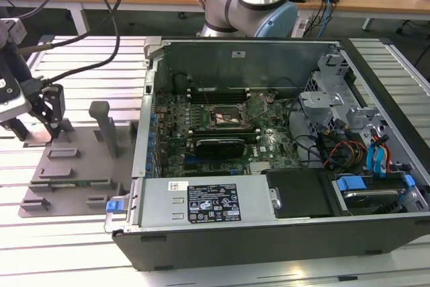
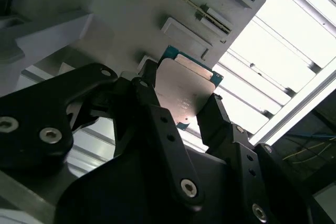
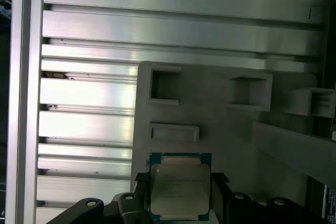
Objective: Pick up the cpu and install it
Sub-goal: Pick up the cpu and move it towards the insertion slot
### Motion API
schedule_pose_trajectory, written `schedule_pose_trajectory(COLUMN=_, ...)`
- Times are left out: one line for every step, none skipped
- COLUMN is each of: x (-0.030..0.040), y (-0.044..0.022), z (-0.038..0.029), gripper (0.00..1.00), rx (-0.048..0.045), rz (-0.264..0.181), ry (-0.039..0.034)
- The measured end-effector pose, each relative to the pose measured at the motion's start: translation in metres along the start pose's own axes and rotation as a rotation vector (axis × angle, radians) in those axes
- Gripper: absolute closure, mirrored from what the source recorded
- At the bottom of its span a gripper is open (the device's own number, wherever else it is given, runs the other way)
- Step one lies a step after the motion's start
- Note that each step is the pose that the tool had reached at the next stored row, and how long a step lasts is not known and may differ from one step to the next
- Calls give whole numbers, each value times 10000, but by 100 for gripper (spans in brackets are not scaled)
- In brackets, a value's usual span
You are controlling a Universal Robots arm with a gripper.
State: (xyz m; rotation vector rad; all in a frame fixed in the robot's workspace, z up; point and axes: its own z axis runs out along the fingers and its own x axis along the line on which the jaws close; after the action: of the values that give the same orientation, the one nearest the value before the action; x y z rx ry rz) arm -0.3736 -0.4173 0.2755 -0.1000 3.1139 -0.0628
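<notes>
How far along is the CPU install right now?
Done: nothing installed; the square black-framed motherboard socket stands open without the chip. In hand: the gripper straddles the thin silver-topped square cpu at the grey plastic tray fixture. Left: getting it into that socket.

One cpu (image 3: 179, 190), one tray (image 3: 226, 129) (grey)

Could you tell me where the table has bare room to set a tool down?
Bare slatted aluminium table: the exterior view's bottom-left corner, bordered by the grey plastic tray fixture and the black computer case. Crowded: the fixture under the black gripper.
</notes>
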Motion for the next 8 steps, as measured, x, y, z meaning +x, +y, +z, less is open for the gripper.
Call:
schedule_pose_trajectory(x=0, y=-1, z=-17, gripper=45, rx=1, rz=0, ry=0)
schedule_pose_trajectory(x=-1, y=-1, z=-26, gripper=45, rx=0, rz=0, ry=-1)
schedule_pose_trajectory(x=-1, y=-2, z=-38, gripper=45, rx=0, rz=0, ry=-1)
schedule_pose_trajectory(x=-1, y=-2, z=-58, gripper=45, rx=0, rz=0, ry=-1)
schedule_pose_trajectory(x=-2, y=-3, z=-76, gripper=45, rx=0, rz=0, ry=0)
schedule_pose_trajectory(x=-2, y=-4, z=-100, gripper=45, rx=0, rz=0, ry=0)
schedule_pose_trajectory(x=-3, y=-5, z=-129, gripper=45, rx=0, rz=0, ry=0)
schedule_pose_trajectory(x=-4, y=-6, z=-144, gripper=45, rx=0, rz=0, ry=-1)
